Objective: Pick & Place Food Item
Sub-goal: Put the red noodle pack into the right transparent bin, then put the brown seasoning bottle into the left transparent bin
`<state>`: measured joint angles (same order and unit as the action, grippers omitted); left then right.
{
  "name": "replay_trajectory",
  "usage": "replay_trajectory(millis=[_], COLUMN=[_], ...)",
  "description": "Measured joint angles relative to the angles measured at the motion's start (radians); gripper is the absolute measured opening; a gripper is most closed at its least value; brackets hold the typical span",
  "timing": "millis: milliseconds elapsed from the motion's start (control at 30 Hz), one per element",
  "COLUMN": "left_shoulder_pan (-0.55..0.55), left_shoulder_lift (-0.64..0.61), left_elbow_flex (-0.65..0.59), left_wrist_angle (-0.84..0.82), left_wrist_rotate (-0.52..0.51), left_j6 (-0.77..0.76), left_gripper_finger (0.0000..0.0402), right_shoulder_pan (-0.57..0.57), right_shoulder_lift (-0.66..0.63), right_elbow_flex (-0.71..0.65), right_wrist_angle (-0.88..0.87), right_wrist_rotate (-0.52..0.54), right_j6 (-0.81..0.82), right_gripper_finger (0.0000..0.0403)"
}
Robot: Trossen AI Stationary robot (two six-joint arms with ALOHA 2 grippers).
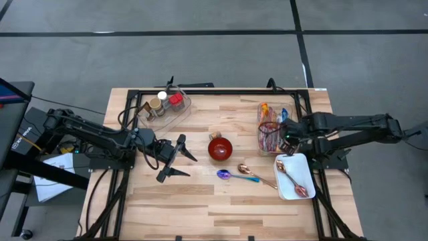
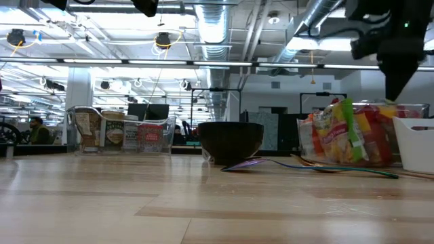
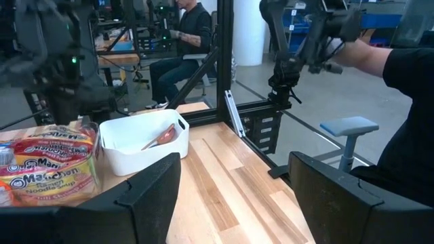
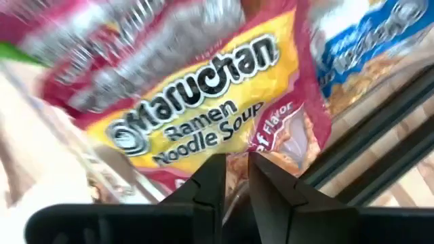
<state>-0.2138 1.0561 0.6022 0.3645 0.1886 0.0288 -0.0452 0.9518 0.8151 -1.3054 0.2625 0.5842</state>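
Several ramen packets (image 1: 269, 130) stand in a clear bin at the table's right, far side; the low view shows them (image 2: 342, 135) leaning together. The nearest is a yellow and red noodle soup packet (image 4: 203, 115). My right gripper (image 4: 236, 173) points steeply down over the bin (image 1: 282, 142) and is shut on that packet. In the low view it hangs above the packets (image 2: 393, 91). My left gripper (image 1: 192, 167) hovers open and level left of the red bowl (image 1: 220, 148), holding nothing. My right gripper pinches the noodle soup packet's pink seam edge (image 4: 239, 157) between its two fingers, which stand almost together. The fingers come from above, slanting steeply down. The rest of the packet lies among the other packets; whether it is lifted clear I cannot tell.
A white tray (image 1: 301, 191) with a copper spoon stands near the bin. A purple spoon (image 1: 224, 174) and another copper spoon (image 1: 251, 170) lie before the bowl. A clear bin of spice jars (image 1: 164, 106) sits far left. People sit beyond the table's right side (image 3: 190, 41).
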Motion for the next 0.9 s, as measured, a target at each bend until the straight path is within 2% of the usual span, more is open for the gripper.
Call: replay_trajectory(millis=[333, 500, 600, 767, 900], left_shoulder_pan=[0.0, 0.0, 0.0, 0.0, -0.004], left_shoulder_lift=[0.0, 0.0, 0.0, 0.0, 0.0], left_elbow_flex=[0.0, 0.0, 0.0, 0.0, 0.0], left_wrist_angle=[-0.001, -0.002, -0.008, -0.01, -0.002], left_wrist_rotate=[0.0, 0.0, 0.0, 0.0, -0.001], left_j6=[0.0, 0.0, 0.0, 0.0, 0.001], left_gripper_finger=[0.0268, 0.0268, 0.0268, 0.0268, 0.0268], right_shoulder_pan=[0.014, 0.078, 0.172, 0.39, 0.555], right_shoulder_lift=[-0.104, -0.149, -0.163, -0.148, -0.097], right_elbow_flex=[0.087, 0.087, 0.087, 0.087, 0.087], right_wrist_angle=[-0.021, 0.11, 0.247, 0.458, 0.62], right_wrist_rotate=[0.02, -0.03, -0.055, -0.051, 0.025], right_j6=[0.0, 0.019, 0.018, -0.034, -0.035], right_gripper_finger=[0.0058, 0.0058, 0.0058, 0.0058, 0.0058])
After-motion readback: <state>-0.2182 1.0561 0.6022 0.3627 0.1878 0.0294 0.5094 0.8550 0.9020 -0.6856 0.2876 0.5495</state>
